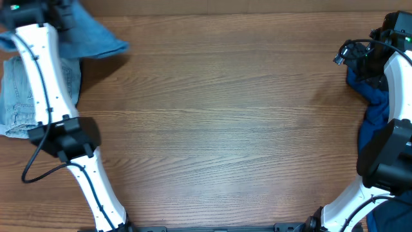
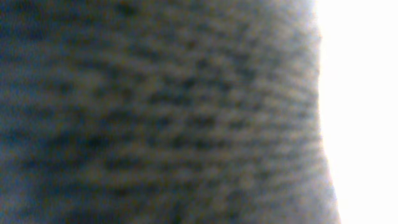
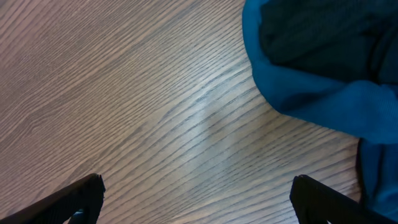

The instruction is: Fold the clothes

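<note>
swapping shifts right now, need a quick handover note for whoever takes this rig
Left gripper: at the far left corner, by the mid-blue denim garment. Its wrist camera shows only blurred cloth, but it most likely holds the garment.
Right gripper: open and empty over the wooden table, beside the crumpled dark blue garment.
Pale denim jeans: folded at the left edge, partly under the left arm.
Done: the pale denim jeans are folded.
Left: folding, seemingly for the other two pieces.
</note>
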### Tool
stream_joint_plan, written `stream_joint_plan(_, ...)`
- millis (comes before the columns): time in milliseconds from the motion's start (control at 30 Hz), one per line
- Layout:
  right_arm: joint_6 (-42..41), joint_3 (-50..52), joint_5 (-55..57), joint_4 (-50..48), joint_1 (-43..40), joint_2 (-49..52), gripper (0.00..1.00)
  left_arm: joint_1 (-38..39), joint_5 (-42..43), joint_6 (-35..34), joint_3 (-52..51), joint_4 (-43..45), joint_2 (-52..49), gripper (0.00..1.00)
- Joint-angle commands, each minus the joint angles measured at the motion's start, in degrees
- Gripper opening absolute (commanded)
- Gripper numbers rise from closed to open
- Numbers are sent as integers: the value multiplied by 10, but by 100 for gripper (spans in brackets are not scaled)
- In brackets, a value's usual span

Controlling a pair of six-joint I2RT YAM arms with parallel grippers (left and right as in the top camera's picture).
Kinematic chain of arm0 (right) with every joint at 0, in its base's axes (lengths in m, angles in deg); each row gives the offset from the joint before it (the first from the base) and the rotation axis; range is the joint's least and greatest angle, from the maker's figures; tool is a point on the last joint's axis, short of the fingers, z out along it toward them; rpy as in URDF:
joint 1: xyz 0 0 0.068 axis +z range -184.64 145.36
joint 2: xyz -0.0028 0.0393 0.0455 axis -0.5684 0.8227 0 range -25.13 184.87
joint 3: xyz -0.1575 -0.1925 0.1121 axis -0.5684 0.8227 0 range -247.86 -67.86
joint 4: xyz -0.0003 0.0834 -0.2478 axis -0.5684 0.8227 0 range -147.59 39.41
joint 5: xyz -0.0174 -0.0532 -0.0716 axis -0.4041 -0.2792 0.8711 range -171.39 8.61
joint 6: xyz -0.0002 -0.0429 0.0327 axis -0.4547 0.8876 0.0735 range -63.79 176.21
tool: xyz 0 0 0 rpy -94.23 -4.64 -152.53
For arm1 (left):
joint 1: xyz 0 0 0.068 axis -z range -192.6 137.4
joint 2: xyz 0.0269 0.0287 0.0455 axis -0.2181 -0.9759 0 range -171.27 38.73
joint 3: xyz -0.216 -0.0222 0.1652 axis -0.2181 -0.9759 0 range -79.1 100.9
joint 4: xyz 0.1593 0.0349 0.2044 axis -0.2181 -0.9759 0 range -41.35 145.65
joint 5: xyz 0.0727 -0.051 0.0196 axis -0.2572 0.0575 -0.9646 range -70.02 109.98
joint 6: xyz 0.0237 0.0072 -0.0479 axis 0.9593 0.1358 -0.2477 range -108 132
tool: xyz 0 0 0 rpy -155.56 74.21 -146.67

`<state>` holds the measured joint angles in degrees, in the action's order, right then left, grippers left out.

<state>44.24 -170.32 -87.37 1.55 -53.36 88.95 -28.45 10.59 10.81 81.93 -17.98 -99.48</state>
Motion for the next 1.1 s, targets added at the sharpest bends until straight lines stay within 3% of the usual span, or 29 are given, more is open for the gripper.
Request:
stream_joint_plan(0, -1, -3, 2, -3, 0, 0, 100, -46, -16, -69, 23, -33, 35, 4)
stream_joint_plan(200, -1, -3, 2, -3, 0, 0, 100, -108, -7, -166, 23, -75, 35, 4)
stream_joint_plan(667, -1, -3, 2, -3, 0, 0, 100, -123, -20, -214, 19, -6, 26, 4)
stream_joint_plan(1067, -1, -3, 2, -3, 0, 0, 100, -137, -50, -245, -102, 10, 24, 4)
